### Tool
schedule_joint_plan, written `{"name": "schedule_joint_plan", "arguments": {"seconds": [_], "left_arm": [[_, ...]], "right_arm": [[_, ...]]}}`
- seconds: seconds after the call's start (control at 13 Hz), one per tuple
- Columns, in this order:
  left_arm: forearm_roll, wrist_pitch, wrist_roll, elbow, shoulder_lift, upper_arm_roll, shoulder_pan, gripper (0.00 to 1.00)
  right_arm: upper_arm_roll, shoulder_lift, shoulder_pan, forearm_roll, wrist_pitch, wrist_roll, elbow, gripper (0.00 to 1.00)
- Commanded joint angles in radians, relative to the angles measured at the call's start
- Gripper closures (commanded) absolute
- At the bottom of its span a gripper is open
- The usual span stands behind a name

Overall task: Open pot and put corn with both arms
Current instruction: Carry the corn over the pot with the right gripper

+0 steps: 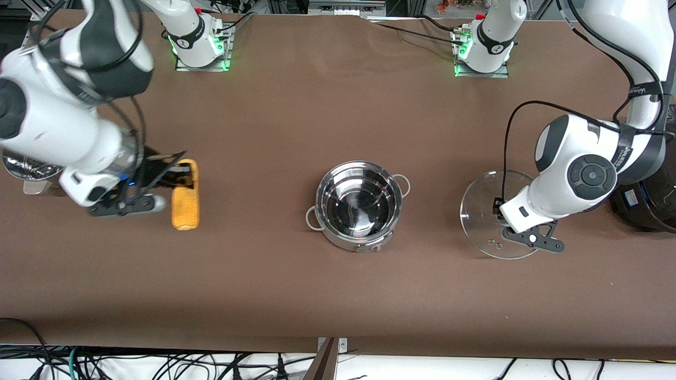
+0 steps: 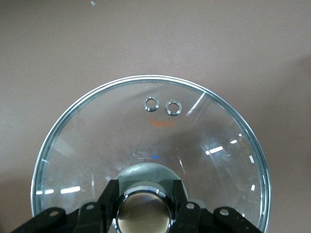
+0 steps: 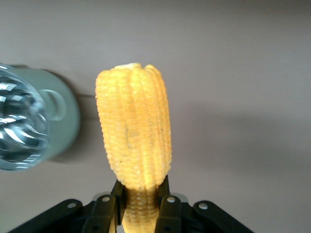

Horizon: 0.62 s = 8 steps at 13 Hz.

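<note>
The pot point(image 1: 359, 206) stands open at the table's middle, shiny and empty inside. Its clear glass lid point(image 1: 483, 221) is beside it toward the left arm's end. My left gripper point(image 1: 500, 210) is shut on the lid's knob. The left wrist view shows the black fingers point(image 2: 111, 194) on either side of the knob point(image 2: 144, 211), with the lid point(image 2: 160, 136) spread out below. Toward the right arm's end, my right gripper point(image 1: 179, 177) is shut on one end of the yellow corn point(image 1: 186, 203). In the right wrist view the corn point(image 3: 135, 126) sticks out from between the gripper's point(image 3: 141, 187) fingers.
A shiny steel vessel point(image 1: 24, 166) with a grey handle sits partly hidden under the right arm, beside the corn. A large black cooker point(image 1: 647, 208) stands at the table's edge at the left arm's end. Bare brown table lies between the corn and the pot.
</note>
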Motion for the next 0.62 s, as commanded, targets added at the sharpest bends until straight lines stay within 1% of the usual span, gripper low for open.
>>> {"name": "schedule_joint_plan", "arguments": {"seconds": [0.0, 0.15, 0.31, 0.38, 0.54], "left_arm": [[-0.022, 0.183, 0.094, -0.233, -0.093, -0.011, 0.082, 0.86], [-0.022, 0.314, 0.094, -0.336, -0.092, -0.01, 0.096, 0.86], [-0.022, 0.455, 0.079, -0.426, -0.081, -0.01, 0.096, 0.86], [-0.022, 0.497, 0.079, -0.449, -0.078, -0.008, 0.096, 0.85], [-0.022, 0.498, 0.079, -0.454, -0.065, -0.008, 0.1, 0.85]], "right_arm": [[0.0, 0.076, 0.135, -0.003, 0.05, 0.175, 0.095, 1.0], [0.0, 0.137, 0.211, -0.003, 0.114, 0.267, 0.149, 1.0], [-0.003, 0.197, 0.276, -0.005, 0.179, 0.311, 0.192, 1.0], [-0.006, 0.223, 0.305, -0.009, 0.214, 0.338, 0.204, 1.0], [-0.005, 0.266, 0.368, -0.066, 0.28, 0.383, 0.206, 1.0]]}}
